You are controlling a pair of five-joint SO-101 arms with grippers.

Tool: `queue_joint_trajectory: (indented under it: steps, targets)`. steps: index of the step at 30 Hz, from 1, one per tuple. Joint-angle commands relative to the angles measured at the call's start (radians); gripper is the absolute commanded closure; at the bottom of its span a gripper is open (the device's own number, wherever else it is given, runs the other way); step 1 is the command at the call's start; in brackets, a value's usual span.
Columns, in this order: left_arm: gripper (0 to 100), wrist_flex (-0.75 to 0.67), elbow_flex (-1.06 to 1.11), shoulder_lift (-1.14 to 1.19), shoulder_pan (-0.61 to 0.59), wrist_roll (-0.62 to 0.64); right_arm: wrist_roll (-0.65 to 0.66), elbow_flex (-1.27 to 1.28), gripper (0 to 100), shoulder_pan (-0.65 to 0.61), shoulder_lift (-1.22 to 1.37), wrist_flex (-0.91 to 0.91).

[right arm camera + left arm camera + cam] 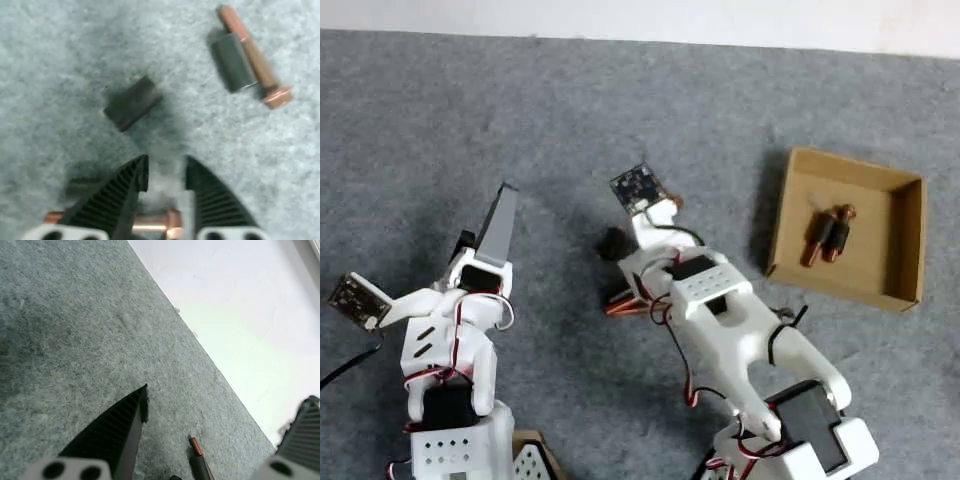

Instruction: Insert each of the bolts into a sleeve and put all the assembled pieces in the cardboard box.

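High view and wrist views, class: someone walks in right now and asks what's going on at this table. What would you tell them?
Two robot arms have bolts to pair with sleeves. Two sleeved bolts already lie in the cardboard box. The right arm hangs over the grey mat, jaws open, near a loose sleeve; farther on a bolt lies beside a second sleeve. The left arm has its jaws wide open over the mat.
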Motion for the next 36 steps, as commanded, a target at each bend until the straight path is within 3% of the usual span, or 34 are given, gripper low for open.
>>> queue_joint_trajectory:
  steps: [1,5,13,19,29,36]
  targets:
    - [59,-0.025,0.019,-0.018,0.010,-0.005,-0.135,-0.124,75.2,-0.044,-0.036,0.047]
    - [59,-0.025,0.019,-0.018,0.010,-0.005,-0.302,-0.236,75.2,-0.058,-0.031,0.111]
    - [59,-0.025,0.019,-0.018,0.012,-0.008,-0.324,-0.464,75.2,-0.087,0.268,0.151]
    - [59,-0.025,0.019,-0.018,0.012,-0.008,-0.465,-0.700,75.2,-0.091,0.458,0.323]
    - [59,-0.025,0.019,-0.018,0.012,-0.008,-0.474,-0.865,75.2,-0.074,0.707,0.374]
    - [59,-0.023,0.019,-0.018,0.013,-0.008,-0.476,-0.901,75.3,-0.076,0.717,0.539]
